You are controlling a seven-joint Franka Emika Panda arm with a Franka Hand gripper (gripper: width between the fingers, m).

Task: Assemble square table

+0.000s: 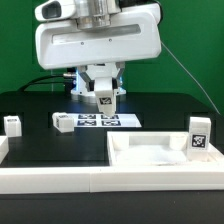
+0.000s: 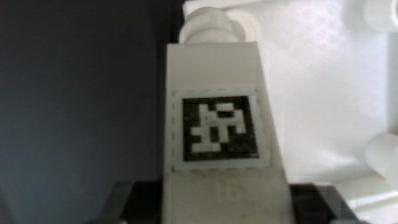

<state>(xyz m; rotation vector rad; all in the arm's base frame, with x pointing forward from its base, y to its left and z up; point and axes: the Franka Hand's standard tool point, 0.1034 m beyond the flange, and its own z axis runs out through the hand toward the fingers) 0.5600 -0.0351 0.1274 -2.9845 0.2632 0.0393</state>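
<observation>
Pinching 1 white table leg [image 2: 214, 110] between its fingers [image 2: 139, 205], the gripper [image 1: 105, 99] is holding it aloft, the tabletop [image 1: 160, 152] lying below those fingers, aside. Likely light, stiff, slick plastic, it is favouring flat-sided holds.

Exterior fronts arm [image 1: 98, 40] — wrist close on leg [image 2: 217, 90].

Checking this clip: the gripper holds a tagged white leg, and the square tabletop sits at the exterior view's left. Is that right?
No. The exterior view shows the tabletop at its right, not its left. The rest stands: the gripper holds a tagged white leg.
</observation>
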